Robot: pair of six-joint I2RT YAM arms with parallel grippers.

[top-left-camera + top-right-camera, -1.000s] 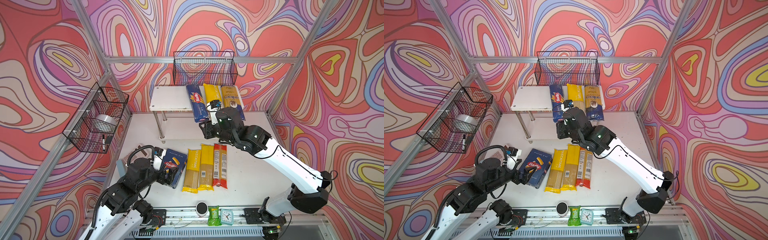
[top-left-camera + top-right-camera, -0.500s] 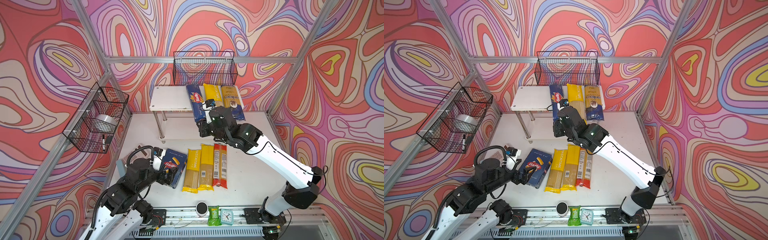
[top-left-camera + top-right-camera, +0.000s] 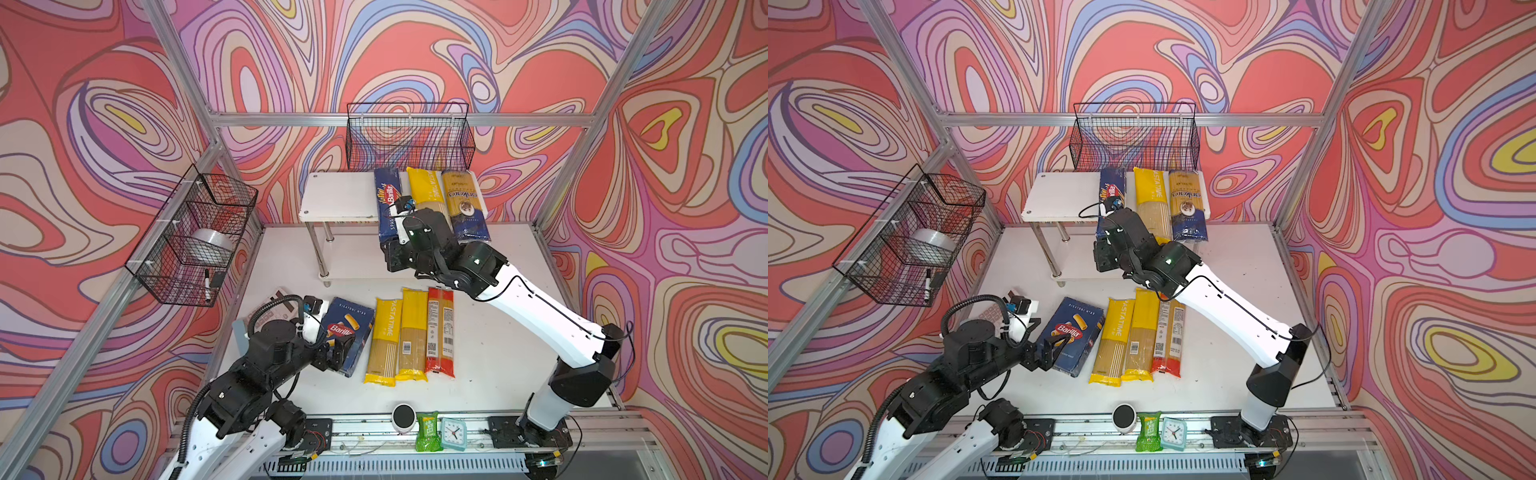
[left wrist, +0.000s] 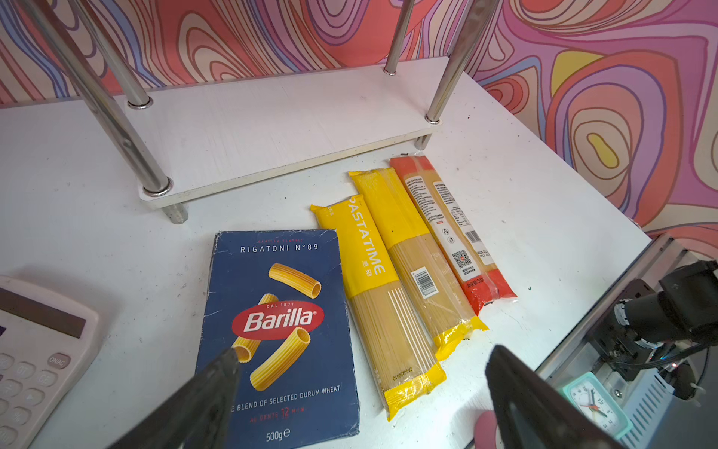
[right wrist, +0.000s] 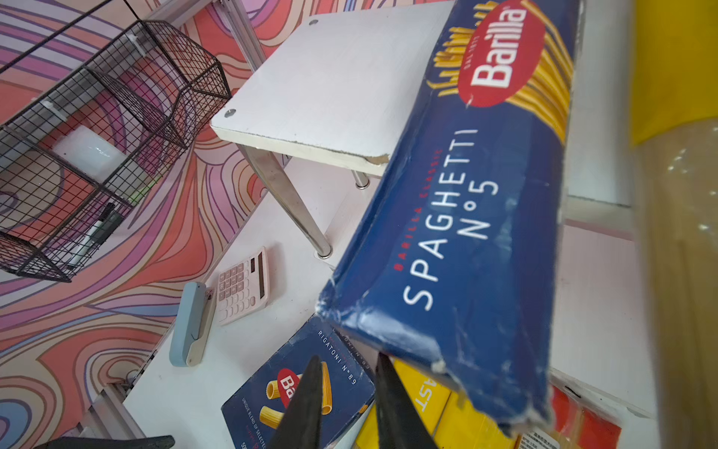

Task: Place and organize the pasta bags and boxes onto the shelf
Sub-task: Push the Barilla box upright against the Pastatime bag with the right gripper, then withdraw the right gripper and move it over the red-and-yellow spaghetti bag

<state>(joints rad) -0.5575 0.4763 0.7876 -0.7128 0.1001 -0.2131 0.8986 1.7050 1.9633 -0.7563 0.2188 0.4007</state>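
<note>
Two boxes (image 3: 347, 332), five bags (image 3: 411, 332); left claw (image 4: 363, 352) wide open, right claw (image 5: 348, 357) barely parted, both empty

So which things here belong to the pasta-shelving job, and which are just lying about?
Job: shelf, spaghetti box, rigatoni box, shelf yellow bag, gold-blue bag, PASTATIME table bag, barcode bag, red-ended bag.
Lying about: calculator, blue stapler, green snack packet, clock, back basket, side basket, tape roll, marker.
</note>
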